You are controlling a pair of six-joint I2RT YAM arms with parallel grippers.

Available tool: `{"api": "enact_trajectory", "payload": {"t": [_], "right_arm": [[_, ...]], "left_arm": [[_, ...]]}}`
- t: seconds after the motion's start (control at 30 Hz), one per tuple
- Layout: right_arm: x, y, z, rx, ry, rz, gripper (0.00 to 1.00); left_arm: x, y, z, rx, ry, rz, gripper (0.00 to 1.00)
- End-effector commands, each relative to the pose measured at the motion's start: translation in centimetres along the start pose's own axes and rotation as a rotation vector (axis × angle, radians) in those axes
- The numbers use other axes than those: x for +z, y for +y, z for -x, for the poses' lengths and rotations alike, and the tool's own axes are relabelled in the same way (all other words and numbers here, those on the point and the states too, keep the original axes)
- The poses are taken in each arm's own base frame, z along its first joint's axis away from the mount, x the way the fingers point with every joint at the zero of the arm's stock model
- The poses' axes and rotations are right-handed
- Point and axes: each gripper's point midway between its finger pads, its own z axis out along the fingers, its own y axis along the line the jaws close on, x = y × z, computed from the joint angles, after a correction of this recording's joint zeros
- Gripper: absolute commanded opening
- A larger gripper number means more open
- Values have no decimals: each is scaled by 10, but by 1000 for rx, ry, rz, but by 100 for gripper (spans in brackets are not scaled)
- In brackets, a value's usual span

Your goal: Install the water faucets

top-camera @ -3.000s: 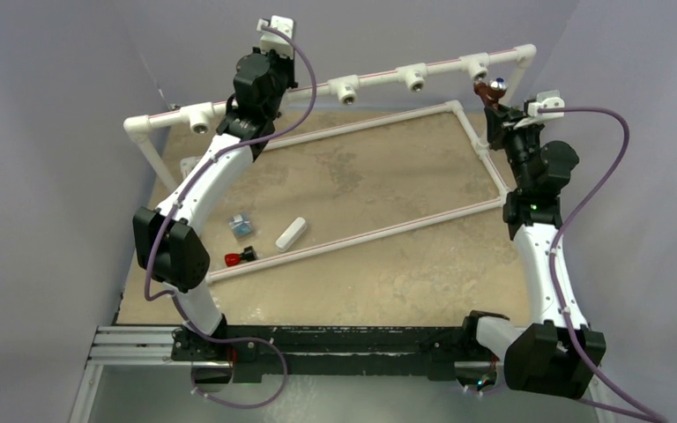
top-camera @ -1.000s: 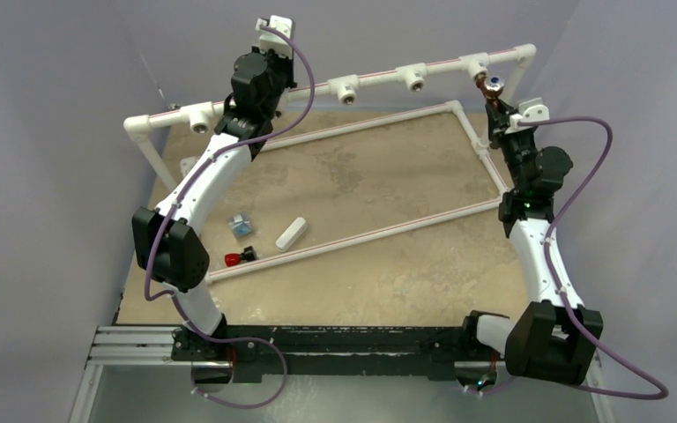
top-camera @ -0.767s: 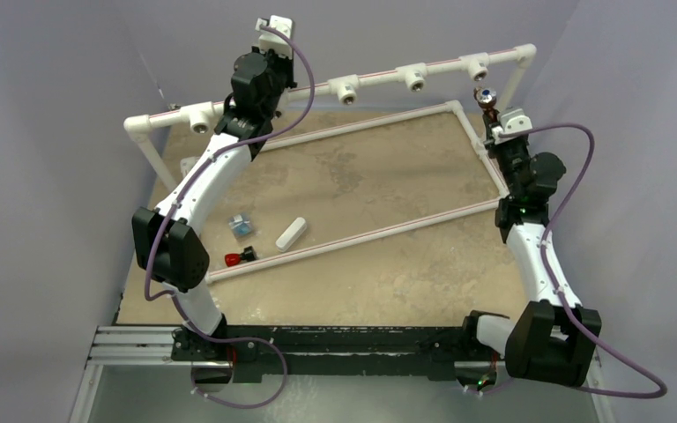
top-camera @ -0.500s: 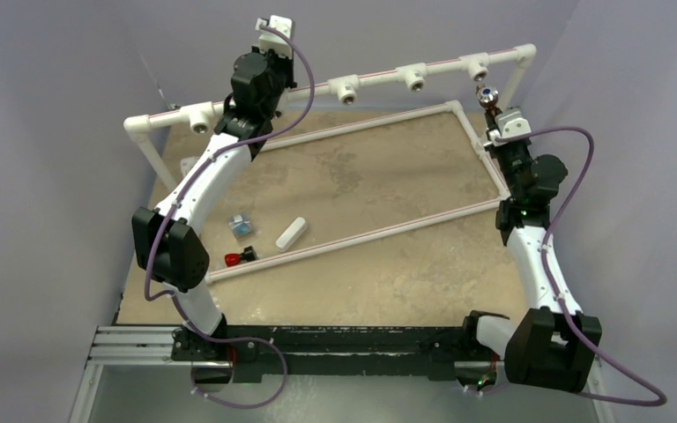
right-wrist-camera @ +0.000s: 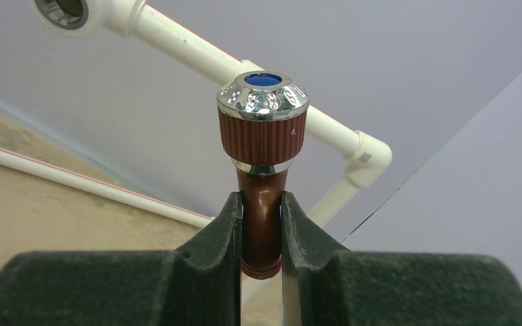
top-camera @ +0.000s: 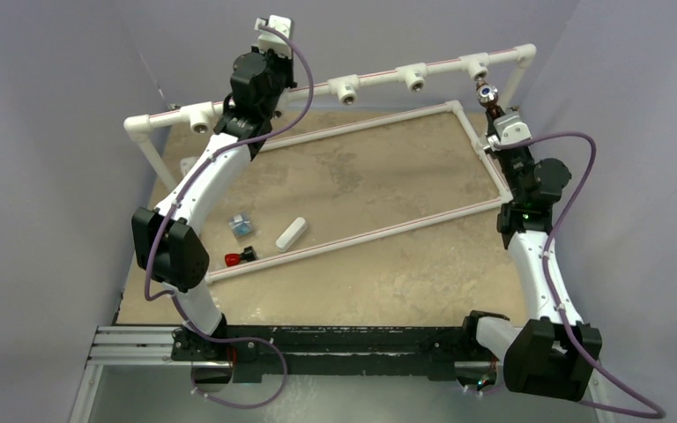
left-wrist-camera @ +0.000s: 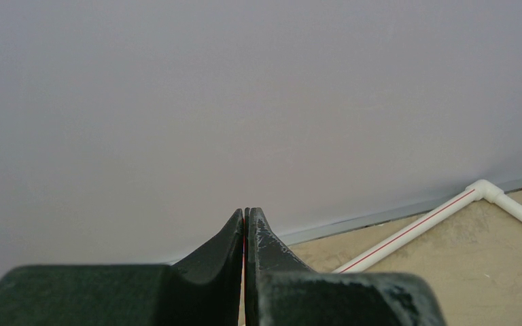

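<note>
My right gripper [right-wrist-camera: 262,200] is shut on the stem of a reddish-brown water faucet [right-wrist-camera: 262,170]. Its ribbed knob with a chrome rim and blue cap [right-wrist-camera: 263,102] points up. From above, the faucet [top-camera: 488,93] hangs just below and right of the rightmost tee fitting [top-camera: 476,67] on the raised white pipe rail, its end close to the socket. The next tee's open socket [right-wrist-camera: 64,10] shows at the upper left of the right wrist view. My left gripper [left-wrist-camera: 245,214] is shut on nothing and faces the back wall, up by the rail's left part.
Two more tee fittings [top-camera: 415,77] [top-camera: 345,88] sit along the rail and one [top-camera: 199,117] at its left end. On the table lie a white oblong block [top-camera: 291,233], a small dark piece with a red end [top-camera: 239,257] and a small blue-grey part [top-camera: 242,224], inside a flat white pipe frame [top-camera: 379,233].
My right wrist has rolled, with the faucet staying close under the rightmost tee and dipping slightly. The left arm has not moved.
</note>
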Motion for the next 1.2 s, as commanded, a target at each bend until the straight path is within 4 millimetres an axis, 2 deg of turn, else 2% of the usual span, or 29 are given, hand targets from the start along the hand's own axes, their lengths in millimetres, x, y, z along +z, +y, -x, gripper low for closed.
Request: {"api": "enact_trajectory", "payload": {"t": [0.0, 0.83, 1.17], "right_arm": [[8, -9, 28, -55, -77, 4, 0], [24, -21, 27, -68, -68, -7, 0], [31, -22, 18, -104, -41, 11, 0]], "left_arm": [[-4, -7, -54, 16, 153, -38, 0], [-2, -7, -59, 24, 158, -36, 0], [-2, -8, -59, 22, 158, -40, 0]]}}
